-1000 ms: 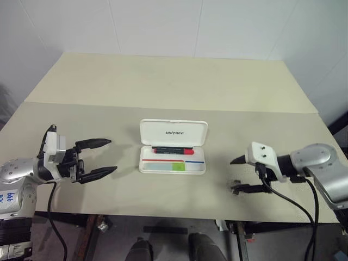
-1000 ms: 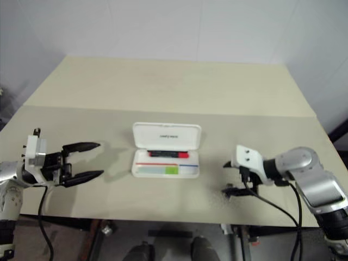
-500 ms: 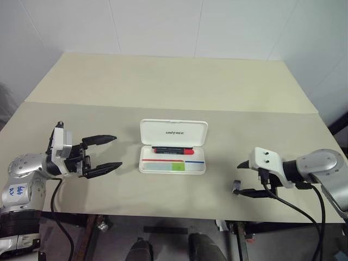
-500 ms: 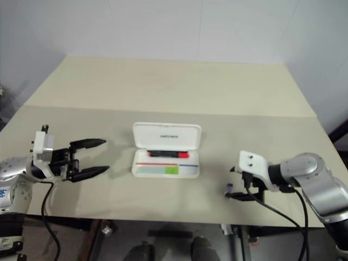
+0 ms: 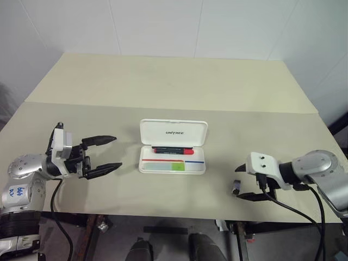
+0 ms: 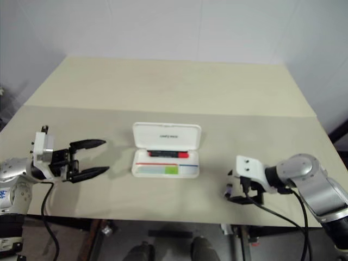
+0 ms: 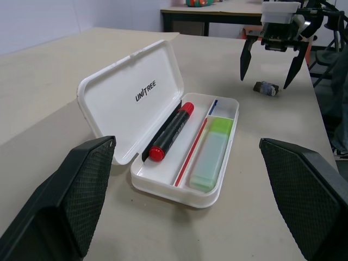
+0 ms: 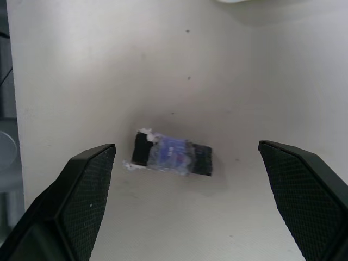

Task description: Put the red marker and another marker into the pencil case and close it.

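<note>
- The left gripper (image 5: 103,154) sits low over the near left part of the table (image 5: 163,87), reaching level toward the pencil case (image 5: 173,147) and well apart from it; its two black fingers are spread wide with nothing between them.
- The right gripper (image 5: 243,182) hangs by the near right edge of the table, tilted downward; its fingers are spread wide too, and a small dark block (image 5: 236,187) with a bluish wrapped middle lies flat on the table between them; whether a fingertip touches it I cannot tell.
- The pencil case lies at the middle of the near half of the table, white with rounded corners; its lid (image 7: 130,98) stands tilted open on the far side, dark lettering on its inner face.
- The red marker (image 7: 172,130) lies inside the tray along the hinge side, black barrel with red at both ends; the green highlighter (image 7: 213,154) lies in the tray along the near side, pale body with one brighter green end; a thin red-and-blue line (image 7: 193,149) runs between the two.
- The table is pale beige, with a seam running across its width behind the case; white walls (image 5: 163,27) rise behind it; the left wrist view shows another table (image 7: 217,11) farther back in the room.
</note>
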You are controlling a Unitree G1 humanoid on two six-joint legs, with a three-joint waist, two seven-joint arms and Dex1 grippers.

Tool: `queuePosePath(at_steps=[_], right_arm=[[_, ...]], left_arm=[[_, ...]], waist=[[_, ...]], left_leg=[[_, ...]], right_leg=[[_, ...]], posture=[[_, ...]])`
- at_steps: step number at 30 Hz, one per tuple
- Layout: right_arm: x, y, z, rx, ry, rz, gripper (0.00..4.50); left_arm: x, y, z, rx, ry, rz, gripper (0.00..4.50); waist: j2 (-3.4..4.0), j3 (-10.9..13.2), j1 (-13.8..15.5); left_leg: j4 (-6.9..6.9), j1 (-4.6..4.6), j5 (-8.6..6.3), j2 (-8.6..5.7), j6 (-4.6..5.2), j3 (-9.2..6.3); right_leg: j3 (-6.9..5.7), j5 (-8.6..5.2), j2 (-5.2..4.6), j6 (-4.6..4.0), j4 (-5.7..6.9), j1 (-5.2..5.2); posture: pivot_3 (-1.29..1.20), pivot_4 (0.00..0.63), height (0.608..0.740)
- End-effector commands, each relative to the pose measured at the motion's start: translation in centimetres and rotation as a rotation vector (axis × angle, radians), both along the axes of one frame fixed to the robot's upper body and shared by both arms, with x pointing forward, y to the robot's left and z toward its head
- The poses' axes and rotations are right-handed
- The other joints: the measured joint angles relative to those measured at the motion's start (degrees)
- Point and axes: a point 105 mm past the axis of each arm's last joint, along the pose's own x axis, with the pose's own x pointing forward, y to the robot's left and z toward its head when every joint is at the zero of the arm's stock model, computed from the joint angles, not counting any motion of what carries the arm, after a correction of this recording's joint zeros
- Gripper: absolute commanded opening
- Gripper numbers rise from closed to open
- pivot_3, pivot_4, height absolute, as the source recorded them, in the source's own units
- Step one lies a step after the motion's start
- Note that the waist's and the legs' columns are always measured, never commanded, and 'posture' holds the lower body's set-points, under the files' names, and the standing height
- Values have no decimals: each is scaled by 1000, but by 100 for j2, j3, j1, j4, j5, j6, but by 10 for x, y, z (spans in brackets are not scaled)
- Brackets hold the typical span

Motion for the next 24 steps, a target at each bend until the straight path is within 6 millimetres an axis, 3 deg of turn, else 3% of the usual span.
queuePosePath(at_steps=[1, 4, 7, 13, 19, 24], right_arm=[[3, 4, -2, 11, -14, -5, 4460], [4, 6, -5, 18, -11, -16, 4460], [6, 5, -6, 6, -19, -22, 3854], [9, 3, -7, -1, -32, -34, 1772], [21, 9, 10, 32, -105, -7, 1634], [37, 34, 41, 109, -204, 26, 1634]], left_arm=[[-4, -1, 8, -1, -46, -4, 4500], [-5, 0, 8, 0, -48, 0, 4500], [-5, 0, 9, 0, -49, 2, 4500], [-5, 1, 10, 2, -55, 10, 4500], [-5, 1, 10, 1, -58, 11, 4500], [-5, 0, 11, 2, -57, 2, 4500]], waist=[[0, 0, -1], [0, 0, 1], [0, 0, 1], [0, 0, -1], [0, 0, -14], [1, 0, -29]], left_leg=[[0, 0, 0, 0, 0, 0], [0, 0, 0, 0, 0, 0], [1, 0, 0, 0, 0, 0], [2, 1, 0, 0, 0, 0], [6, 2, 0, -1, 0, 1], [5, 5, 1, 3, -2, 1]], right_leg=[[0, 0, 0, 0, 0, 0], [0, 0, 0, 0, 1, 0], [0, 0, 0, 0, 1, 0], [0, 0, 0, 0, 3, 0], [1, 0, 0, 0, 8, 1], [3, 0, 5, 0, 21, -3]], posture=[[0, 150, 740], [0, 150, 740], [0, 150, 740], [0, 150, 740], [0, 150, 740], [0, 150, 740]])
